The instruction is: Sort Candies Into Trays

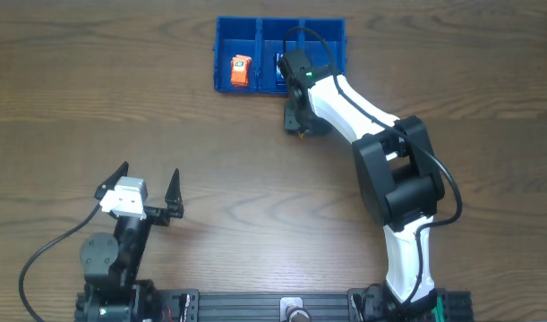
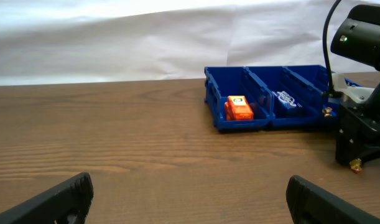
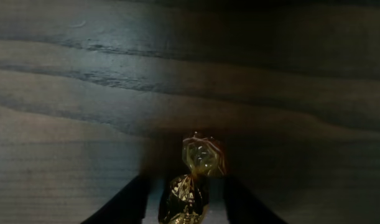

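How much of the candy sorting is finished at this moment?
Done: an orange candy lies in the left compartment of the blue tray, a blue candy in the middle one. Under way: the right gripper is closing around a gold candy on the table. Left: placing it; the left gripper is open, empty.

A brown wood-grain tabletop (image 1: 94, 98) spreads wide under even light, a plain white backdrop (image 2: 102, 37) rises behind its far edge, and close up a deep shadow darkens the grain.

Left tool (image 1: 149, 179) spread wide; right tool (image 1: 298, 128) closes in on a candy (image 3: 188, 194).
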`<state>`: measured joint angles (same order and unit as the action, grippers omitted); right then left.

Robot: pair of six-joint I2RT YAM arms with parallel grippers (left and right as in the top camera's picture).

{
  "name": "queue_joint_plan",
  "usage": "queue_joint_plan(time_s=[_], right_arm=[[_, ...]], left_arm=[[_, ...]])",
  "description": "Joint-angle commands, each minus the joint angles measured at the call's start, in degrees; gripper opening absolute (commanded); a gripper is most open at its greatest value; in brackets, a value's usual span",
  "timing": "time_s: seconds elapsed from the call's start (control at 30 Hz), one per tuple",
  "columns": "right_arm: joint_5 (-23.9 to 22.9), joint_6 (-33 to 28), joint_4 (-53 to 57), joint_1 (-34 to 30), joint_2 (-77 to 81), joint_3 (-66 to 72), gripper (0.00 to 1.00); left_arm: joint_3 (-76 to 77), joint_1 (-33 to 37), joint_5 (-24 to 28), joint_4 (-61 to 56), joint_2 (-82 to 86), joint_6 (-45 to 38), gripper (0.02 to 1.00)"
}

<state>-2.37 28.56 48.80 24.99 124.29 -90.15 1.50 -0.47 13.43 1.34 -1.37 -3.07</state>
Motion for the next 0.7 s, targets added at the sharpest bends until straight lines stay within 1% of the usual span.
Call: queue_joint_plan(time_s=[0.03,0.07,0.13,0.2,0.43,0.53,0.63,0.7], right_arm=[[-0.5,0.0,0.1,0.0,2.1,0.0,0.222],[-0.5,0.0,0.1,0.0,2.1,0.0,0.198],[-0.5,0.0,0.1,0.0,2.1,0.0,0.097],[-0.5,0.0,0.1,0.0,2.1,0.0,0.038],[-0.5,-0.2,2.6,0.0,-0.9,-3.7,0.038],[-0.7,-2.1,4.1,0.0,-4.6,-6.7,0.038],[-4.3,-3.2,6.1,-0.9,-7.9,-12.1,0.036],[-8.1,-3.6,7.1,-1.8,-8.9,-16.6,0.036]], left_arm=[[-1.2,0.2,1.2,1.8,0.4,-0.6,0.998],[-1.2,0.2,1.2,1.8,0.4,-0.6,0.998],[-1.2,0.2,1.2,1.8,0.4,-0.6,0.998],[-1.2,0.2,1.2,1.8,0.4,-0.6,0.998],[-1.2,0.2,1.2,1.8,0.4,-0.6,0.998],[-1.2,0.2,1.2,1.8,0.4,-0.6,0.998],[-1.2,0.2,1.2,1.8,0.4,-0.6,0.998],[-1.2,0.2,1.2,1.8,0.4,-0.6,0.998]])
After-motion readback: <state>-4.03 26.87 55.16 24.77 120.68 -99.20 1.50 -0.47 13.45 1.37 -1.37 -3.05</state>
